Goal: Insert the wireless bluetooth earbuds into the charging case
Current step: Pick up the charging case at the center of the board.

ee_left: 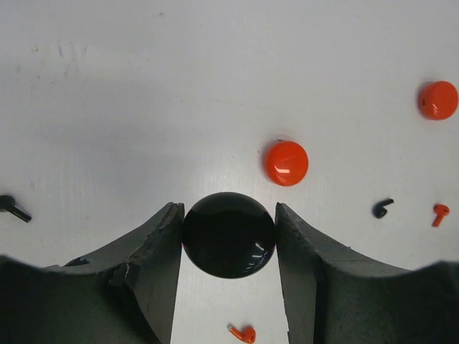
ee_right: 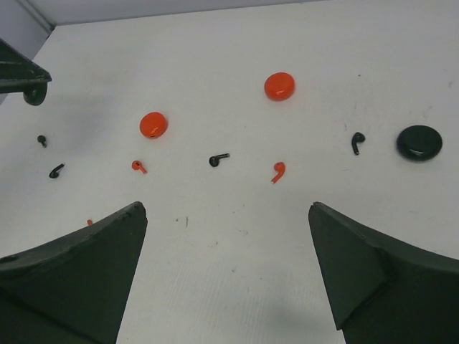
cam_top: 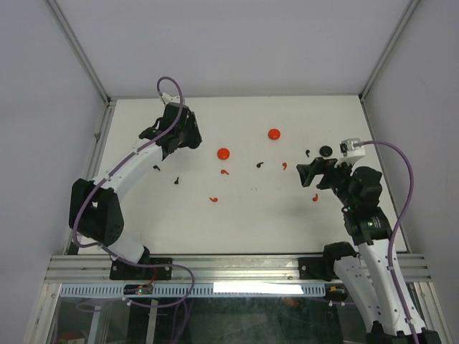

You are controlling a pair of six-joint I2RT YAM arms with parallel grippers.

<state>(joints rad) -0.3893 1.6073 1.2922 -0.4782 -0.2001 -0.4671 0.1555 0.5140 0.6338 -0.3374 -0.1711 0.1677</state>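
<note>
My left gripper (ee_left: 229,215) (cam_top: 188,134) is shut on a round black charging case (ee_left: 229,234), with both fingers pressed against its sides. Two red cases (ee_left: 285,162) (ee_left: 437,99) lie beyond it. Another black case (ee_right: 419,142) (cam_top: 325,150) sits at the far right. Earbuds are scattered over the table: black ones (ee_right: 219,158) (ee_right: 357,141) (ee_left: 13,208) and red ones (ee_right: 277,170) (ee_right: 138,166) (ee_left: 244,333). My right gripper (ee_right: 226,209) (cam_top: 308,174) is open above bare table, with nothing between its fingers, and sits near a red earbud (cam_top: 315,197).
The white table (cam_top: 251,215) is bounded by grey walls and metal frame posts (cam_top: 80,54) at the back corners. A rail (cam_top: 237,269) runs along the near edge. More small earbuds (cam_top: 176,180) (cam_top: 213,199) lie between the arms.
</note>
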